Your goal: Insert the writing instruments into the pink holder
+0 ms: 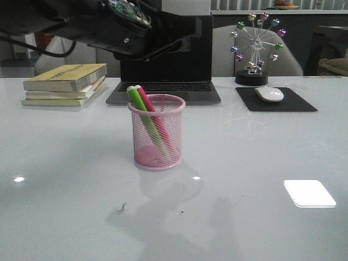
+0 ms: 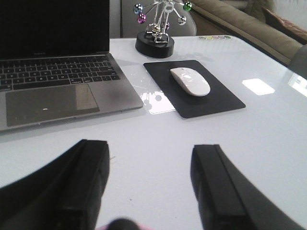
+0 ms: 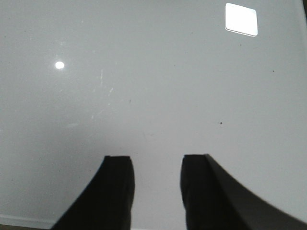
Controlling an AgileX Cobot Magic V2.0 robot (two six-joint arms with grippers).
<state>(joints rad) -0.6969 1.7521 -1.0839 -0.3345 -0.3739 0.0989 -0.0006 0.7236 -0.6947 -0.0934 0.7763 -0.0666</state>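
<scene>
The pink holder (image 1: 156, 133), a wire-mesh cup, stands upright at the middle of the white table. Inside it a green marker (image 1: 135, 98) and a pink marker (image 1: 144, 99) lean side by side toward the left rim, their upper ends sticking out above it. The dark left arm (image 1: 125, 30) hangs high above the holder. In the left wrist view my left gripper (image 2: 150, 148) is open with nothing between its fingers. My right gripper (image 3: 157, 158) is open too, over bare table, and does not show in the front view.
Behind the holder sit a laptop (image 1: 166, 87), a stack of books (image 1: 65, 81) at back left, and a white mouse (image 1: 269, 94) on a black pad (image 1: 293, 103) at back right. A ball ornament (image 1: 253, 49) stands behind the pad.
</scene>
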